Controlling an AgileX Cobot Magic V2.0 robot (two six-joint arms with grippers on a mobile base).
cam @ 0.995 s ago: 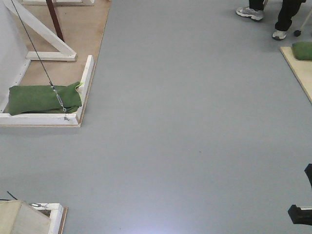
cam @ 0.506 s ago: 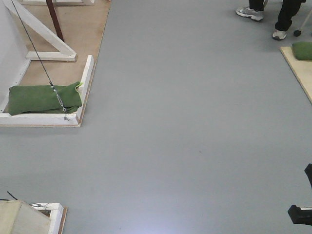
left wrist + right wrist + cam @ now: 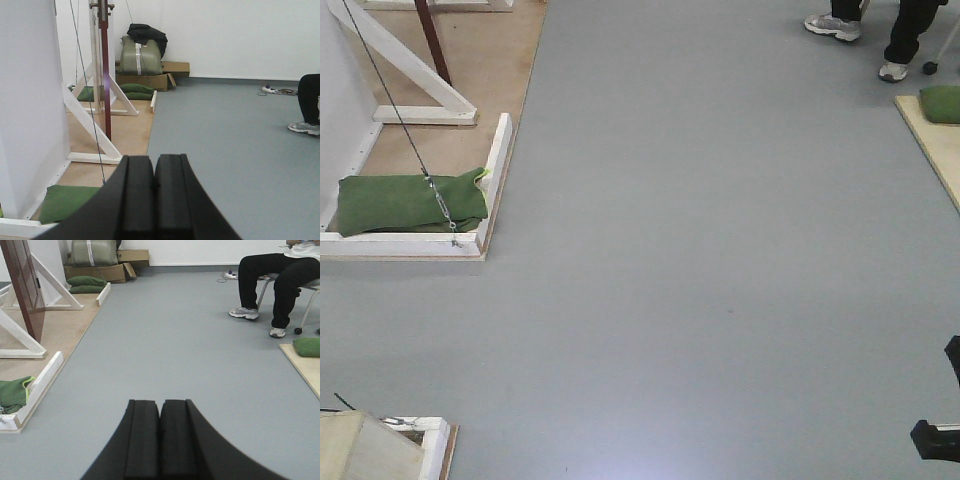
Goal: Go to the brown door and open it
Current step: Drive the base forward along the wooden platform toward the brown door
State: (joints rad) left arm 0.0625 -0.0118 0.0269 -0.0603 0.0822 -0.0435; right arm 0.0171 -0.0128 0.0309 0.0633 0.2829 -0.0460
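Note:
The brown door [image 3: 21, 280] stands far ahead on the left, reddish-brown and glossy, held in a white frame. The left wrist view shows the brown door [image 3: 105, 75] edge-on as a thin dark-red strip. In the front view only the foot of the brown door [image 3: 433, 42] shows, at the top left. My left gripper [image 3: 154, 165] is shut with nothing between its black pads. My right gripper [image 3: 160, 407] is also shut and empty. Both hang over grey floor, well short of the door.
White wooden braces [image 3: 410, 70] and a plywood base [image 3: 470, 60] surround the door, with a green sandbag [image 3: 405, 200] and a taut cable [image 3: 395, 110]. A seated person's legs [image 3: 272, 285] are ahead on the right. A second board [image 3: 935, 140] lies on the right. Boxes [image 3: 150, 75] stand by the far wall.

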